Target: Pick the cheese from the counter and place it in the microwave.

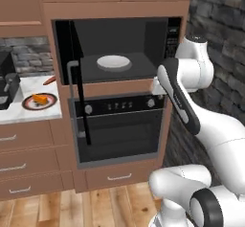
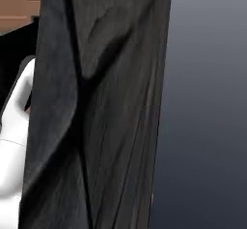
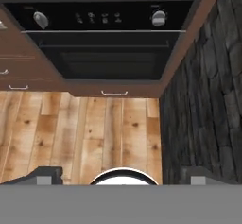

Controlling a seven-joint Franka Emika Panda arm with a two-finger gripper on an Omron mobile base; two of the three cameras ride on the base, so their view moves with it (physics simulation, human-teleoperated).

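At nine o'clock in the left base view, on the marble tabletop [image 1: 19, 113], the cheese [image 1: 40, 98] sits on a small dark plate [image 1: 27, 105], untouched and well apart from our arm. A thin red-orange stick [image 1: 49, 80] lies just beyond it at one o'clock. At centre, the microwave [image 1: 117, 49] stands with its door [image 1: 79, 92] swung open, its white round plate [image 1: 114, 62] bare inside the dark cavity. Our arm [image 1: 184, 89] is folded at three o'clock, against the microwave's right edge. The hand view looks down over the oven [image 3: 104, 43] with its two knobs and onto the wooden floor [image 3: 80, 138]; we see the tips far apart at that view's bottom corners, so we judge the jaws wide and holding nothing. We judge the task at its first step: the pick is not yet begun. The next move calls for swinging the hand toward nine o'clock, over the tabletop, and lowering the jaws astride the small wedge.
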